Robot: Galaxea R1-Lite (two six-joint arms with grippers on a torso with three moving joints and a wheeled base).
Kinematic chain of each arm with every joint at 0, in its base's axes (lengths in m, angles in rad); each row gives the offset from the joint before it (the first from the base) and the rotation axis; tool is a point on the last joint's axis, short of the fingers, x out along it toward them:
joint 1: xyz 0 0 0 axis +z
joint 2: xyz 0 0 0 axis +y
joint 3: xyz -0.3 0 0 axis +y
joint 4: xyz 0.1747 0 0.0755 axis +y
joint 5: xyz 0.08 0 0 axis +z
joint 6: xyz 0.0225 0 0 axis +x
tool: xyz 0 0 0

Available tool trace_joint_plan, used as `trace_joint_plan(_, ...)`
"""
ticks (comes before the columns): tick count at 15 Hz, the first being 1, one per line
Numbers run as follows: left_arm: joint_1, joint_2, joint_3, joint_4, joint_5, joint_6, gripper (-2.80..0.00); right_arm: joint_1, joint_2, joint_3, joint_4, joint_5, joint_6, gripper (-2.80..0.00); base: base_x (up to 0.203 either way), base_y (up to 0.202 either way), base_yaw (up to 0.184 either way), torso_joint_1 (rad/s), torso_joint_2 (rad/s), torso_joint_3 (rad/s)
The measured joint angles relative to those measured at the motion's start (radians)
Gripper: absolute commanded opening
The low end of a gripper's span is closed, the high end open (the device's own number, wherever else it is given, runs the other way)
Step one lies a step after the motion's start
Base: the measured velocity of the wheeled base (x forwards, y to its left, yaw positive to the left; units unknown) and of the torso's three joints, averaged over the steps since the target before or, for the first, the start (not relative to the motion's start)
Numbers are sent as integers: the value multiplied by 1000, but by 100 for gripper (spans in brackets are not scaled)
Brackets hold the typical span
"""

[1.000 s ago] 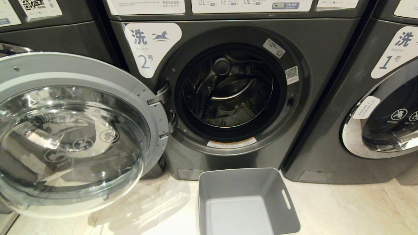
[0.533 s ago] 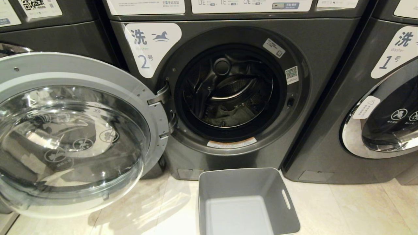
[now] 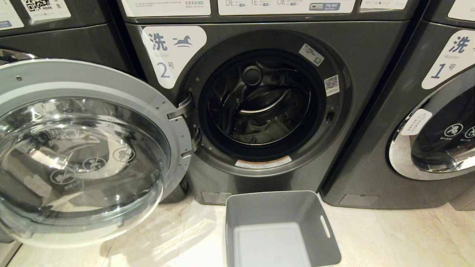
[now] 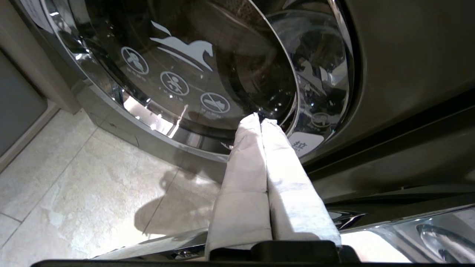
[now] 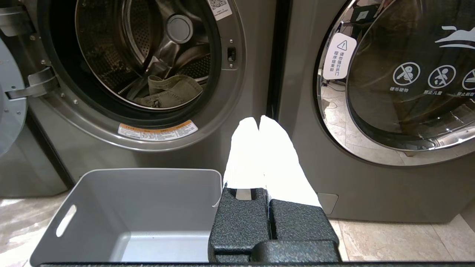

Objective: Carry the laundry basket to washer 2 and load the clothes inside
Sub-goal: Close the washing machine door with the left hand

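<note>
Pressing together, the left gripper (image 4: 259, 120) jaws hold nothing, near a neighbouring machine's glass door (image 4: 193, 66). Right gripper (image 5: 258, 120) jaws likewise together, empty, hovering just beside the laundry basket (image 3: 319, 207), which stands empty on the floor (image 3: 389, 237) before washer 2 (image 3: 371, 48). The clothes (image 5: 172, 89) lie inside the drum. Judgement: soft, light denim; pinch a fold or seam if regrasping. Loading looks done; washer 2's door (image 3: 111, 89) stands open.

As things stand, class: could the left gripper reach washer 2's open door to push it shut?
Probably yes. The left gripper, fingers shut and empty, sits behind the open door, with nothing between them.
</note>
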Motion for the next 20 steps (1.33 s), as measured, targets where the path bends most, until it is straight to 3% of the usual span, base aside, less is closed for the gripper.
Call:
trace_joint_plan(3, -4, 5, -11, 93, 1, 49, -280, 0, 0, 0, 0, 0, -1, -280, 0, 0, 0, 0, 0, 0)
trace_joint_plan(9, -11, 0, -25, 132, 1, 51, -280, 0, 0, 0, 0, 0, 0, -280, 0, 0, 0, 0, 0, 0)
trace_joint_plan(13, -12, -12, -89, 259, 0, 51, -280, 0, 0, 0, 0, 0, 0, -280, 0, 0, 0, 0, 0, 0)
trace_joint_plan(20, -20, -62, -105, 376, 1, 51, -280, 0, 0, 0, 0, 0, 0, -280, 0, 0, 0, 0, 0, 0)
